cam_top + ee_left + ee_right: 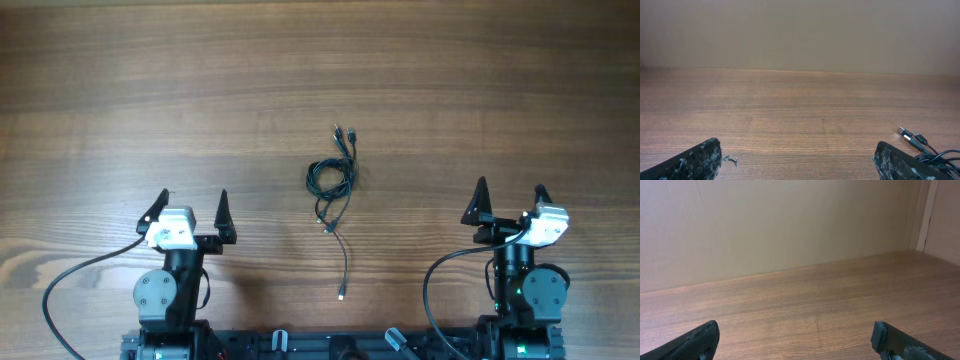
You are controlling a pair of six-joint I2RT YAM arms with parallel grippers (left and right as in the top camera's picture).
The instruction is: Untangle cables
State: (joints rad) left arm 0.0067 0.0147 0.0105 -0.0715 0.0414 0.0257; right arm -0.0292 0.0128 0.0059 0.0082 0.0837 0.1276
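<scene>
Wood-grain desk (120, 80), black cables (332, 180) bunched in a small coil at its centre. The plug ends (345, 133) stick out at 12 o'clock and one loose strand trails to 6 o'clock. At 9 o'clock from the bundle is the left claw (194, 196), jaws spread wide. At 3 o'clock is the right claw (510, 188), also spread wide. Both sit well apart from the cables. Left wrist view catches the plugs at its right edge.

Thin black cables (333, 188) in small looped tangle mid-table (one tail trailing toward near edge), plug ends splayed.
</scene>
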